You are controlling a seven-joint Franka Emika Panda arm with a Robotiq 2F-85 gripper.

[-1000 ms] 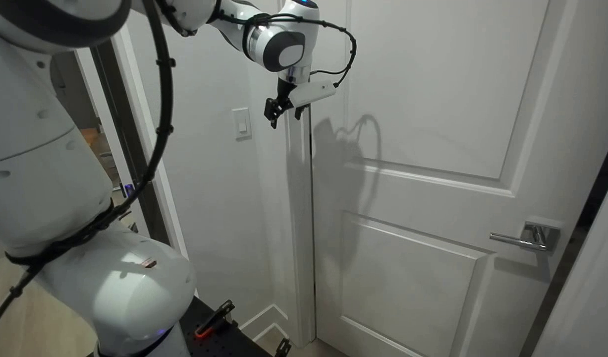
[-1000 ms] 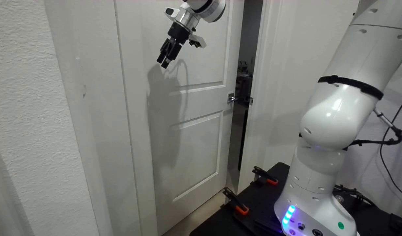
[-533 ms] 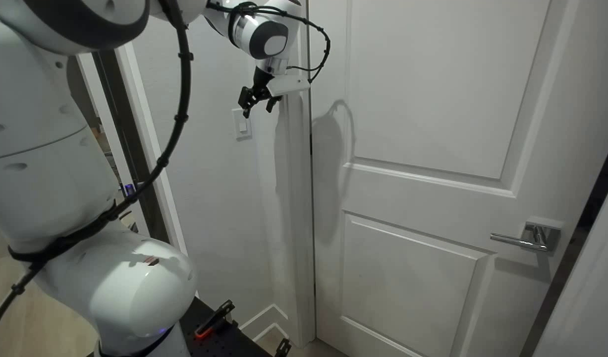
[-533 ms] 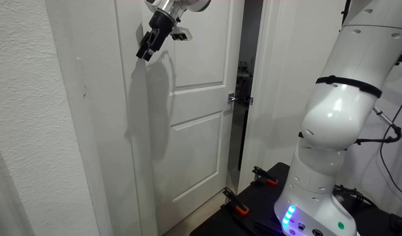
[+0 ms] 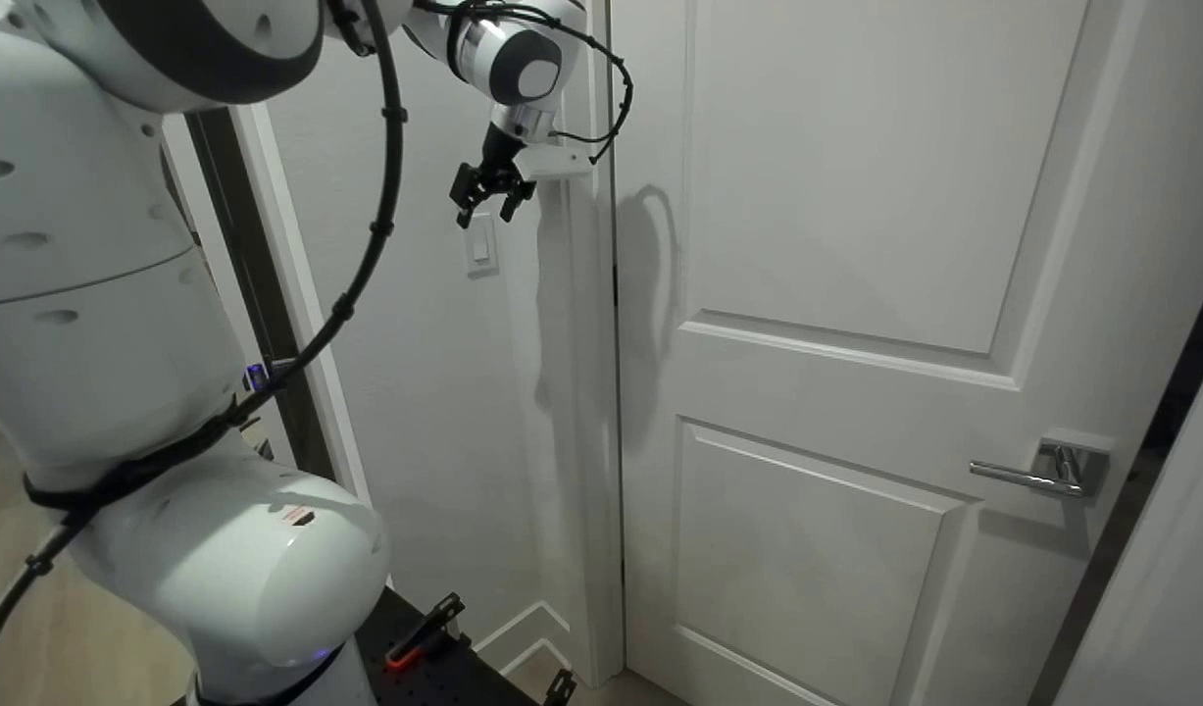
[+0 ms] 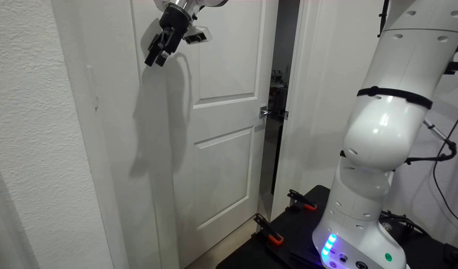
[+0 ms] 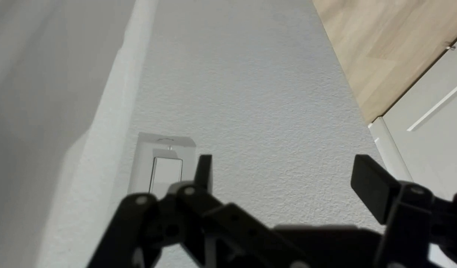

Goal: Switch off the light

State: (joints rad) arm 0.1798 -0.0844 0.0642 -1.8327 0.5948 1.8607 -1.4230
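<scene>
Light switch [image 5: 480, 247]: handling and contact point

The wall [image 5: 425, 422] carries the switch, which lies off the tabletop [image 6: 247, 256]: beyond the edge that bears the clamps [image 6: 268, 227], and well above it. The jaws stand spread wide and hold nothing; in the wrist view, wall shows in the gap between them. One jaw overlaps the wall plate [image 7: 142, 165] in that view; contact cannot be confirmed. Treat the plate as stiff, light plastic fixed in place: it is not a part to grasp, and a hard sideways knock could crack it. The rocker [image 7: 168, 169] is the working part. Expect a short, light throw with a snap at the end, and a smooth face on which a jaw tip may skid. Do not pinch it. Bring the jaws together first, then press one end of the rocker squarely, clear of its middle. Which end stands proud is too small to tell; confirm this before pressing.
</scene>
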